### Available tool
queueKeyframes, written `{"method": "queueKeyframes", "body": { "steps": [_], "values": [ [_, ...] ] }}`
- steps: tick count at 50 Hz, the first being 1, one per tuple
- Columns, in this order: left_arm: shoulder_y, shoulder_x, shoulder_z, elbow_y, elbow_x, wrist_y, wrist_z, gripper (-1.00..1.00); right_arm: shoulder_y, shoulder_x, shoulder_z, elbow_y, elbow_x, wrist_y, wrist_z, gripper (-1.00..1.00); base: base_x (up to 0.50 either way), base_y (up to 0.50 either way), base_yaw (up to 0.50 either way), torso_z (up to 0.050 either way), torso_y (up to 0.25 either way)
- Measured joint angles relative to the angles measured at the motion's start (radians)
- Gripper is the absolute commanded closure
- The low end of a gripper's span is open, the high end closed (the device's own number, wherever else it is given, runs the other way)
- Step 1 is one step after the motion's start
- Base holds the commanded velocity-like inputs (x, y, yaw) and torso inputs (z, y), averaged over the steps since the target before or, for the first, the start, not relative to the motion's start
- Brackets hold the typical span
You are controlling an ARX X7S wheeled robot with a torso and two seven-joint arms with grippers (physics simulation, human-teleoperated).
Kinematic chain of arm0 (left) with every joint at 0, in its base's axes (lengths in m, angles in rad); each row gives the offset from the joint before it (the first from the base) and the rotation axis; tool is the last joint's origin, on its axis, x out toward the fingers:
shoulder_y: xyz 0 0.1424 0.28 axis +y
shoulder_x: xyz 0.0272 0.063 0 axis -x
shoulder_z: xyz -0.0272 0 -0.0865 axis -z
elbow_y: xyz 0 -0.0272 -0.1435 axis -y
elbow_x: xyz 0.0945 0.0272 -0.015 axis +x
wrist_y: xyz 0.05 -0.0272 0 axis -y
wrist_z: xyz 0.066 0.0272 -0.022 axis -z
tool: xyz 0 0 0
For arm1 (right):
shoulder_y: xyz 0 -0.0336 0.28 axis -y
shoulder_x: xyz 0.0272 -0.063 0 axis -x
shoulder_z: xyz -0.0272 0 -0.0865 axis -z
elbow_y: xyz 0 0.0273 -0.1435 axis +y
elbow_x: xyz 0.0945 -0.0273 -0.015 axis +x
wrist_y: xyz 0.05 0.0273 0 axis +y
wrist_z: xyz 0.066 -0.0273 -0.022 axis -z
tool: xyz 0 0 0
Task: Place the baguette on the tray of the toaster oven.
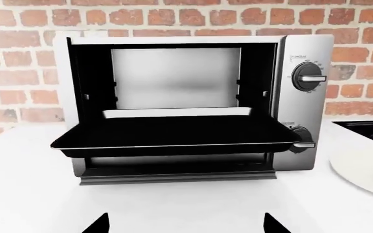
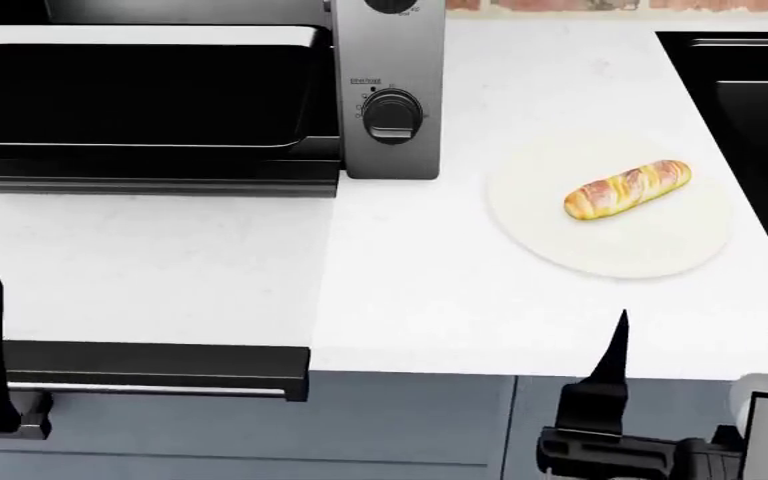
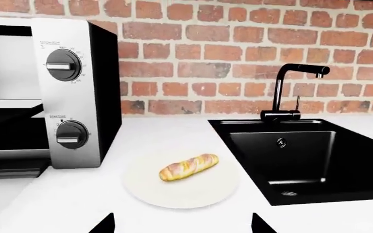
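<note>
Nothing was done yet; the baguette [image 2: 627, 189] lay on its plate [image 2: 651, 250] near the counter's right edge, the tray [image 1: 173, 138] waited pulled out, and both grippers, left [image 1: 185, 224] and right [image 3: 183, 224], hung open and empty.

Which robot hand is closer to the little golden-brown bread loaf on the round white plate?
Right. The right gripper waits at the counter edge just below the golden-brown bread loaf; the left gripper faces the brushed-steel toaster oven, far across.

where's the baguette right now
In the head view the baguette lies on a round white plate, right of the toaster oven, left of the black sink.
</note>
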State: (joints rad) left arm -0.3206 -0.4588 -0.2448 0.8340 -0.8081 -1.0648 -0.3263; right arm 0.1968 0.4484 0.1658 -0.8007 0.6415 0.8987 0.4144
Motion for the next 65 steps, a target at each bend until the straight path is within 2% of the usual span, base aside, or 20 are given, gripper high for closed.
{"method": "queueKeyframes", "body": {
  "steps": [23,65],
  "values": [
    [-0.125,-0.064,-0.149,0.069,-0.229,-0.201,-0.107,-1.00,0.001,0.070,0.123,-0.106,0.140,0.177,0.060,-1.00,0.00,0.00,0.00,0.000,0.000],
    [-0.132,-0.111,-0.175,0.095,-0.341,-0.228,-0.184,-1.00,-0.052,0.110,0.161,-0.125,0.162,0.153,0.064,-1.00,0.13,0.07,0.00,0.000,0.000]
  ]
}}
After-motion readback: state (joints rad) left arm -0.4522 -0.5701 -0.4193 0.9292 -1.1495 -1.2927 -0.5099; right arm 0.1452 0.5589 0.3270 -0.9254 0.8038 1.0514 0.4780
